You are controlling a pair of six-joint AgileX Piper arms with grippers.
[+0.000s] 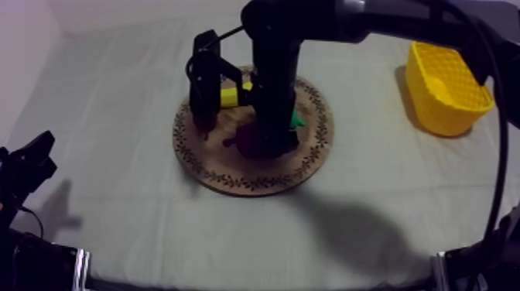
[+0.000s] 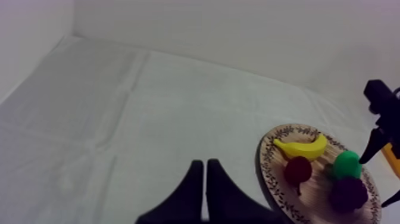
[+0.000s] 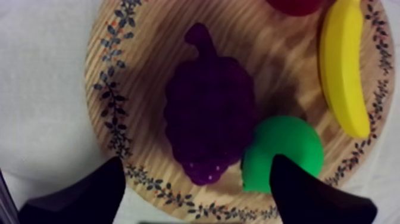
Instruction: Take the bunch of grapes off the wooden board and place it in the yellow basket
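Observation:
The dark purple bunch of grapes lies on the round wooden board, beside a green pear. My right gripper hangs over the board with its fingers wide apart, one on each side of the grapes, holding nothing. In the top view the right arm reaches in from the upper right and its gripper points down at the grapes. The yellow basket stands at the far right. My left gripper is shut on nothing, resting low at the left.
A yellow banana and a small red fruit also lie on the board. In the left wrist view the board carries the banana, red fruit, pear and grapes. Bare cloth surrounds the board.

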